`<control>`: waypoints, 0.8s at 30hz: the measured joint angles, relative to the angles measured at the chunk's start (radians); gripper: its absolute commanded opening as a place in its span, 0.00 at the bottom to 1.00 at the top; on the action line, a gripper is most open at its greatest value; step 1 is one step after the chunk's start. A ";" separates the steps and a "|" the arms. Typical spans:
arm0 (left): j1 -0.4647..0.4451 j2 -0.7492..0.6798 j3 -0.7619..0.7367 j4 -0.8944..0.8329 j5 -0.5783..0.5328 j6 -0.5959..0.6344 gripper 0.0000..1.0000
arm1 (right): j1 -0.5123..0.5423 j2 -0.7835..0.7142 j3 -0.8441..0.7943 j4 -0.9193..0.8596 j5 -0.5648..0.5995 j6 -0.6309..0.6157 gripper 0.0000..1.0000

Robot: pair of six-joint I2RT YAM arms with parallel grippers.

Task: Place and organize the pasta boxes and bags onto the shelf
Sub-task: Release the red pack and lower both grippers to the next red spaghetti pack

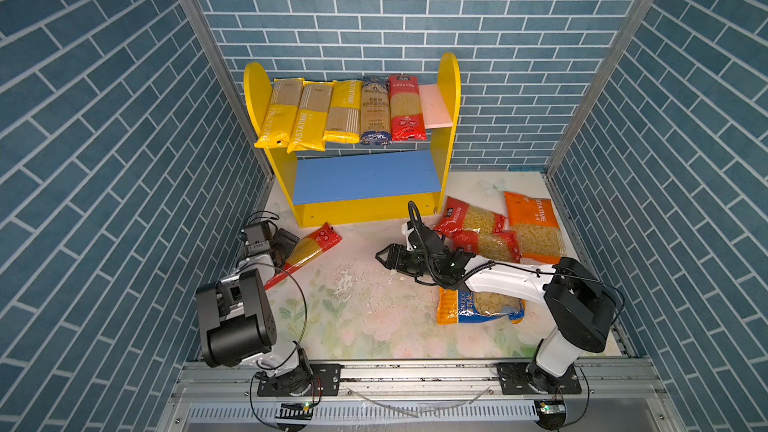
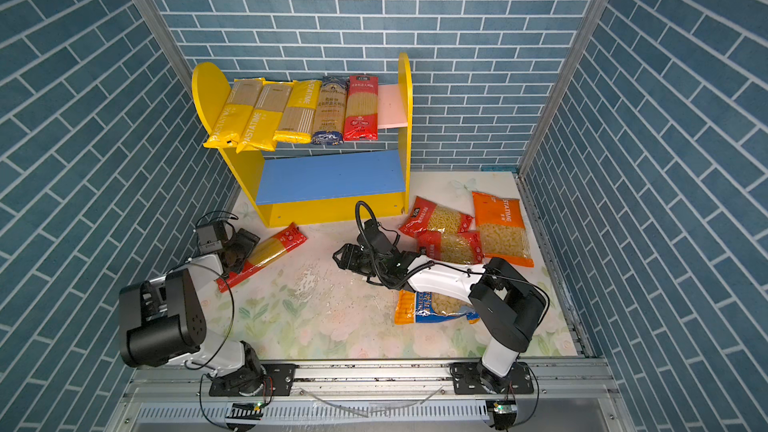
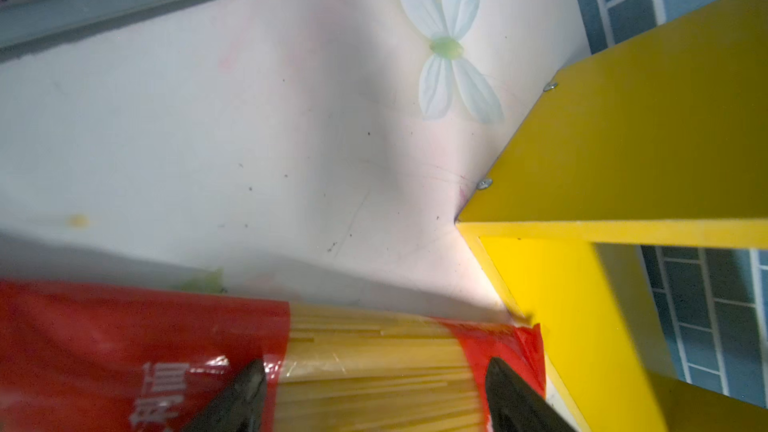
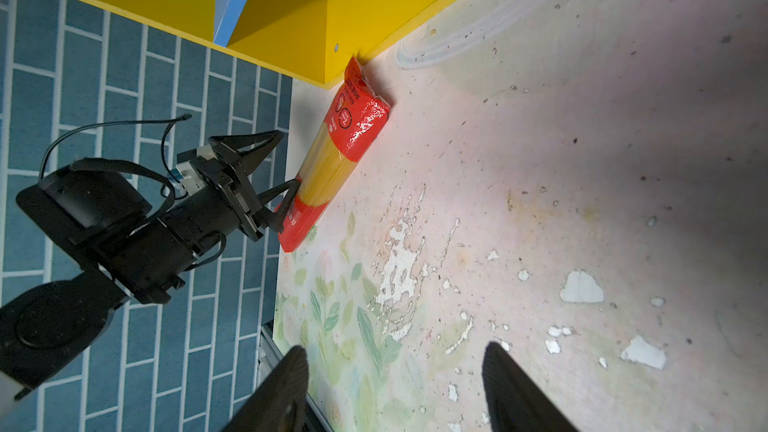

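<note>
The red spaghetti pack (image 1: pixel 309 247) lies aslant on the bench (image 1: pixel 365 326), its far end against the front corner of the shelf (image 1: pixel 451 89) and its near end by the left arm. The left fingers (image 3: pixel 245 396) are spread over its clear window, but they stand along its length, not across it, so a wrist turn looks needed. The right fingers (image 4: pixel 286 384), spread and empty, are farther off.

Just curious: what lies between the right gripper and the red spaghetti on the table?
Only bare table between right gripper and red spaghetti, per the right wrist view.
</note>
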 measured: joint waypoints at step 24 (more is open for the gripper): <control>-0.531 -0.601 -0.216 -0.326 -0.203 -0.198 0.85 | -0.011 0.000 -0.046 0.023 0.058 0.045 0.67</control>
